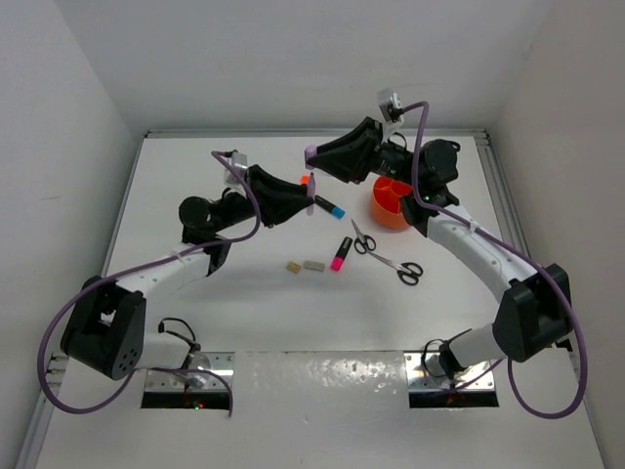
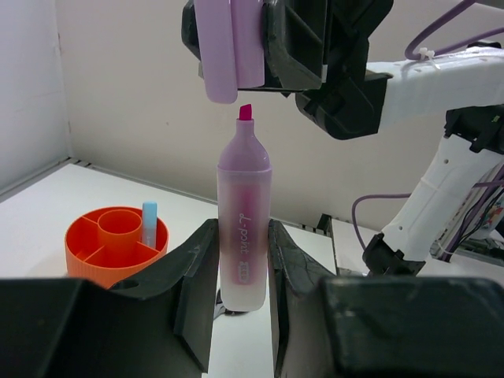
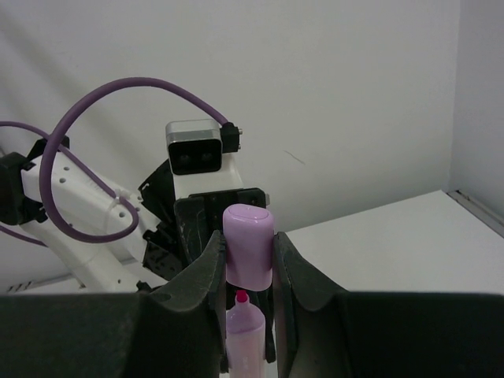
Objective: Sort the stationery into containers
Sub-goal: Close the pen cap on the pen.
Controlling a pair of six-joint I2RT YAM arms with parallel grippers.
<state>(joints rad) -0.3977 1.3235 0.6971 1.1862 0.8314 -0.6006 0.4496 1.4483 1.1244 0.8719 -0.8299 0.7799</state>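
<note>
While L tool (image 2: 241,236) clamps lilac marker (image 2: 244,189) upright, R tool (image 3: 249,244) pinches its cap (image 2: 228,47) just above bare pink tip (image 2: 245,113).

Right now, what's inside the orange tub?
One light blue item stands upright in the right-hand compartment of the orange tub. The front compartments look empty. The bottom of the central cup and the compartment behind it are hidden.

Around me: plain white walls (image 1: 293,59) on three sides, white desk (image 1: 244,313), grey rail (image 1: 496,195) along its edges. Light even, soft shadows.
</note>
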